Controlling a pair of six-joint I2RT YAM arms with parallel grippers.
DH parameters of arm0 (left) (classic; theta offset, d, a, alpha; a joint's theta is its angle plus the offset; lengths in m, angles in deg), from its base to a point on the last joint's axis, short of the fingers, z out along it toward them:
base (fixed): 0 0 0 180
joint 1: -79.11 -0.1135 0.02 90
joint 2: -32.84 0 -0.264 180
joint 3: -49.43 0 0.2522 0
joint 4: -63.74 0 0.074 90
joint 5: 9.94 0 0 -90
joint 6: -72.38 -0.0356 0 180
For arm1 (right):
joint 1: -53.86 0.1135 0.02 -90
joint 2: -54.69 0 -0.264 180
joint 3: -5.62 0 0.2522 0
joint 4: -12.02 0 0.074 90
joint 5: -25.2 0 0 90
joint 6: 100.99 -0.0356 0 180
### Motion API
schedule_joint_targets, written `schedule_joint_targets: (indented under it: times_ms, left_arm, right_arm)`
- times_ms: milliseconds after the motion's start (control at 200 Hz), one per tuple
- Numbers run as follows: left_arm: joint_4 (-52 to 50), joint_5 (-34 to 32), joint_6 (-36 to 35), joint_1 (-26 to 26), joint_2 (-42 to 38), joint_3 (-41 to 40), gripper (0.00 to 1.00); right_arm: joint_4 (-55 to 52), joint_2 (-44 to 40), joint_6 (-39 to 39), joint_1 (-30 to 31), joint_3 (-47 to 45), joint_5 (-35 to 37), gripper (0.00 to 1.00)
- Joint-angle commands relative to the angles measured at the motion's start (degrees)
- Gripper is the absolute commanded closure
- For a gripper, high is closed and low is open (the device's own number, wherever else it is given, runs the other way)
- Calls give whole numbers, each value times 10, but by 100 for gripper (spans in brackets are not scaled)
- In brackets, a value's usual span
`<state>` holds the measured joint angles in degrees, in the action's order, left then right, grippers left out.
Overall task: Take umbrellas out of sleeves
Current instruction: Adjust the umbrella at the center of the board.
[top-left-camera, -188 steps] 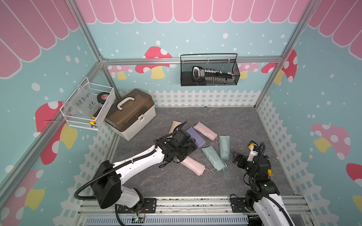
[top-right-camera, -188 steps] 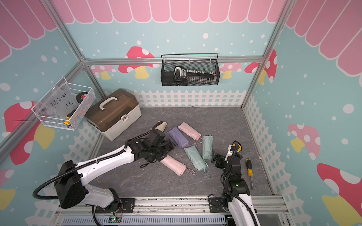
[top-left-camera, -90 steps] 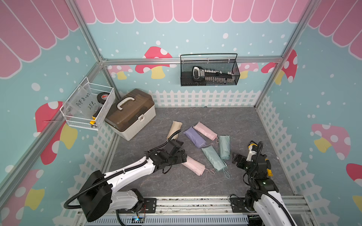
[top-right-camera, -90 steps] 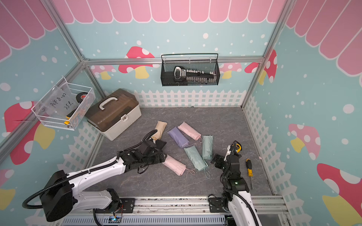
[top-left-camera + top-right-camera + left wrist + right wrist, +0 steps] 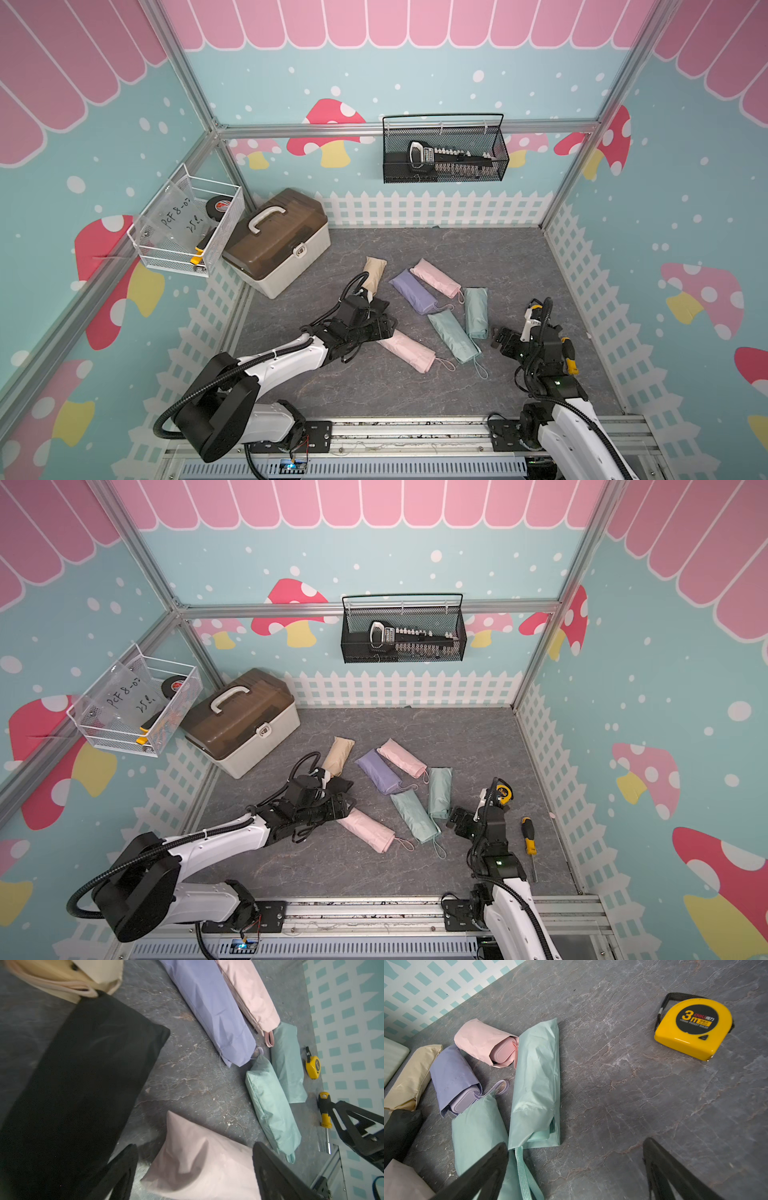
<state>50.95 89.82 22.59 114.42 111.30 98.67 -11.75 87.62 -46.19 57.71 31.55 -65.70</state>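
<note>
Lower centre, over grey table (image 5: 478,257): jaws wide.
Left end effector (image 5: 194,1144) straddles pink fabric sleeve (image 5: 409,351); right end effector (image 5: 575,1141) beside mint fabric sleeve (image 5: 535,1084).

Grey marbled table (image 5: 478,257): toolbox (image 5: 276,241) upper left, umbrellas (image 5: 415,292) in sleeves (image 5: 446,338) centre, tape measure (image 5: 503,791) and screwdriver (image 5: 528,836) right.

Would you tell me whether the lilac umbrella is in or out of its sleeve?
In: in the right wrist view the lilac umbrella shows only its handle end at the mouth of the lilac sleeve around it.
</note>
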Motion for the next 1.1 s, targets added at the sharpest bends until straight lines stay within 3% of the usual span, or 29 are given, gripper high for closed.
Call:
schedule_joint_targets:
  times_ms: [0, 220, 485, 861, 1096]
  left_arm:
    - [40, 35, -14, -2, 29, 28, 15]
    - [59, 72, 7, -3, 94, 40, 18]
    - [74, 84, 24, -3, 103, 24, 19]
    - [61, 115, 57, 11, 65, -7, 20]
    - [30, 102, 65, 29, -2, -38, 21]
  right_arm:
    - [9, -2, 3, 5, 6, 7, 1]
    - [11, -4, 5, 6, 6, 3, 1]
    - [16, -1, 6, 6, 6, 0, 1]
    - [19, 7, 6, 6, 5, 0, 1]
    - [28, 26, 14, 6, 6, -22, 1]
